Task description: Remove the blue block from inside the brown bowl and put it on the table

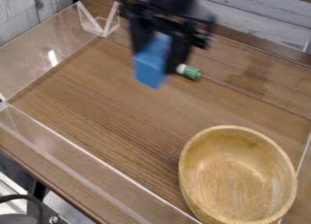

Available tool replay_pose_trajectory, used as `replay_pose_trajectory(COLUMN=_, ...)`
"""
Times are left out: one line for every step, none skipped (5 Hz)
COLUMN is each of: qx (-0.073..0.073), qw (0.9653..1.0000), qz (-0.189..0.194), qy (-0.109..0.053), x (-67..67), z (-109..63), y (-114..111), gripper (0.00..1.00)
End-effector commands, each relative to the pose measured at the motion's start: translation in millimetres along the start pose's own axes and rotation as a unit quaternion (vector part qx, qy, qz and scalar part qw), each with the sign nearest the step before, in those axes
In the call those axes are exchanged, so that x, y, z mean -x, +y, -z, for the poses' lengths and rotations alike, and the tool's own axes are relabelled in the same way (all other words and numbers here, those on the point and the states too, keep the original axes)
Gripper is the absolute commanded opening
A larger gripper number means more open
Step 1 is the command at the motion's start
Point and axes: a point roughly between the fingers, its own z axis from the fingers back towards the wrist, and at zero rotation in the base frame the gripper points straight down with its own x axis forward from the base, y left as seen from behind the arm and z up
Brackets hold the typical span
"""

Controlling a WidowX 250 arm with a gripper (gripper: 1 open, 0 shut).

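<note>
The blue block (152, 60) hangs in the air above the middle of the table (109, 127), held between the black fingers of my gripper (155, 47), which is shut on it and points straight down. The brown bowl (238, 177) sits at the front right with nothing inside, well apart from the block and the gripper. The arm blocks the view of the block's upper end.
A green-and-white marker (186, 72) lies on the table just behind the gripper, mostly hidden by it. Low clear acrylic walls (36, 55) edge the table at the left and back.
</note>
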Motion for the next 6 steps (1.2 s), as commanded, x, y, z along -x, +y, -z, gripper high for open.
replay_pose_trajectory(qx=-0.002, qw=0.9996, qz=-0.004, qy=-0.026, x=4.0, z=-6.1, y=22.9, gripper=0.00)
replay_pose_trajectory(qx=-0.009, qw=0.9996, qz=-0.009, qy=-0.024, x=2.3, z=1.2, y=29.9, gripper=0.00)
replay_pose_trajectory(qx=-0.018, qw=0.9996, qz=-0.011, qy=-0.019, x=2.3, z=8.6, y=32.6, gripper=0.00)
replay_pose_trajectory(qx=-0.020, qw=0.9995, qz=-0.016, qy=-0.017, x=-0.2, z=14.5, y=28.8, gripper=0.00)
replay_pose_trajectory(qx=-0.023, qw=0.9994, qz=-0.020, qy=-0.016, x=-4.0, z=24.3, y=26.1, gripper=0.00)
replay_pose_trajectory(qx=-0.027, qw=0.9993, qz=-0.023, qy=-0.015, x=-6.8, z=34.0, y=23.4, gripper=0.00)
